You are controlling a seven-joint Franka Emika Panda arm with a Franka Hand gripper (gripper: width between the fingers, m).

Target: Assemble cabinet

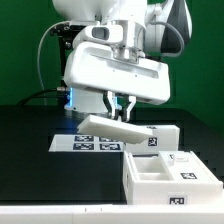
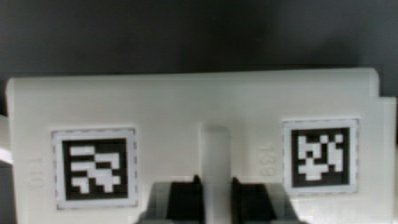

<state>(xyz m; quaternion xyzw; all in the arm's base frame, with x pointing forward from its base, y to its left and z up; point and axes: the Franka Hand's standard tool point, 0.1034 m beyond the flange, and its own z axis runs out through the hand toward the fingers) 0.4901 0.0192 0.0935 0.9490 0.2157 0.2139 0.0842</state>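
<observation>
One robot arm works over a black table (image 1: 30,160). The gripper (image 1: 120,108) hangs point-down, its 2 dark fingers (image 2: 178,205) nearly pressed together and pinching a thin raised rib on a white panel (image 1: 105,127) of the cabinet.

The panel appears to be lifted just above the marker board (image 1: 72,142). Its long axis runs left to right in the exterior view, sloping slightly down to the right.

The open cabinet box (image 1: 150,188) sits on the table, to the right of the held panel and nearer the camera. By my judgement, the coming move goes that way.

The exterior view alone shows the box and how the panel lies to it. The wrist view shows the grip up close. There the gripper (image 2: 214,198) closes on the rib midway between the panel's (image 2: 196,100) 2 square tags.
</observation>
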